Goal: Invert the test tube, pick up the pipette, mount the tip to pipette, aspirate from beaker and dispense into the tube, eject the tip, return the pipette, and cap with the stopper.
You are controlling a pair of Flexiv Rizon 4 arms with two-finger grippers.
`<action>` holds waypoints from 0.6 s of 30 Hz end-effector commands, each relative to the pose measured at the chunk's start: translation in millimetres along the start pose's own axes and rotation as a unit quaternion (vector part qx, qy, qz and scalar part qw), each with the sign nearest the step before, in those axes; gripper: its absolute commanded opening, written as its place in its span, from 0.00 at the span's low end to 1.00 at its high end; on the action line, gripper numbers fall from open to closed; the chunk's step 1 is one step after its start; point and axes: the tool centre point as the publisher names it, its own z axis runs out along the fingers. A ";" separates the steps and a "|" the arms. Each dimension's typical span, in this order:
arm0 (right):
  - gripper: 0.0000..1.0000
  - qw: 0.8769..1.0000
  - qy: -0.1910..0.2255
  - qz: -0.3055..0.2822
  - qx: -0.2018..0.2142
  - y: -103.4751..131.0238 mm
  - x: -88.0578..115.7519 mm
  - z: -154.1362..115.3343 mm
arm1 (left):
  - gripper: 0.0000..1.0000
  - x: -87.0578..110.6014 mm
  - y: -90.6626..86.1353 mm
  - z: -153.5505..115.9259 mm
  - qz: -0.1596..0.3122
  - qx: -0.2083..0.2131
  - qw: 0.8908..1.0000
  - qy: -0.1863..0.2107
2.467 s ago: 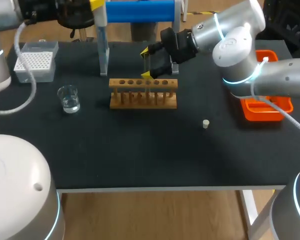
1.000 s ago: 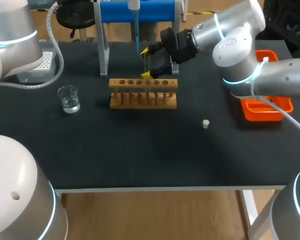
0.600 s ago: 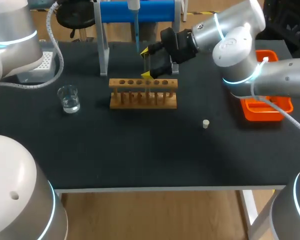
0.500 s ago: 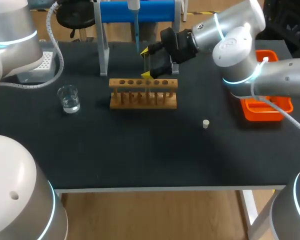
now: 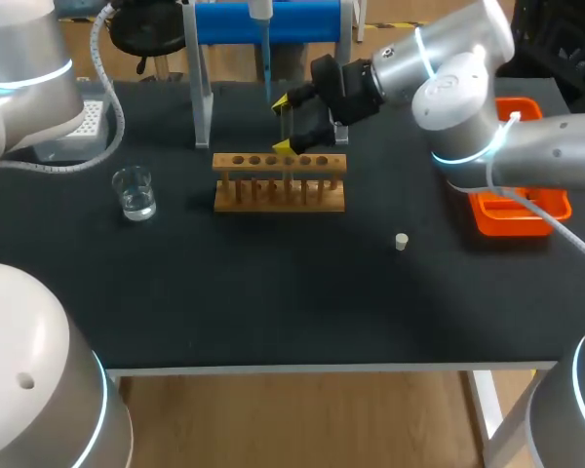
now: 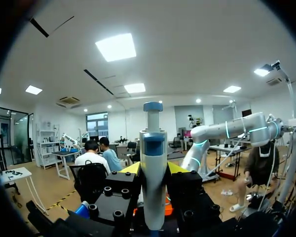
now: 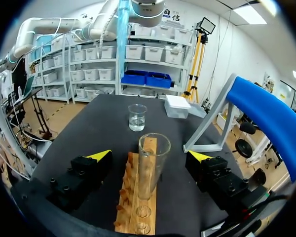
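You look to be at the dispensing step: your left end effector [image 6: 154,169] grips the pipette [image 6: 153,148], its tip [image 5: 268,83] hanging near the upright test tube [image 7: 149,177], which stands in the rack [image 5: 279,181] between the open fingers of your right end effector [image 7: 149,155], so next bring the tip squarely over the tube's mouth.

You will find the rack [image 5: 279,181] at mid-counter [image 5: 273,302], with the test tube [image 7: 150,165] upright at it. The beaker [image 5: 134,192] stands to the rack's left, the stopper [image 5: 401,242] lies before it to the right, and the pipette [image 6: 153,165] is behind it.
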 end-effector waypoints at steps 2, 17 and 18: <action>1.00 1.000 0.001 0.006 0.004 -1.3 -2.6 2.5 | 0.00 -1.2 -0.7 -0.1 0.000 -0.001 1.000 0.001; 1.00 1.000 -0.016 0.003 0.009 2.0 -4.5 5.0 | 0.00 -1.2 -0.7 -0.1 0.000 -0.001 1.000 0.001; 1.00 1.000 -0.016 0.002 0.009 2.7 -4.0 5.3 | 0.00 -1.2 -0.7 -0.1 0.000 -0.001 1.000 0.001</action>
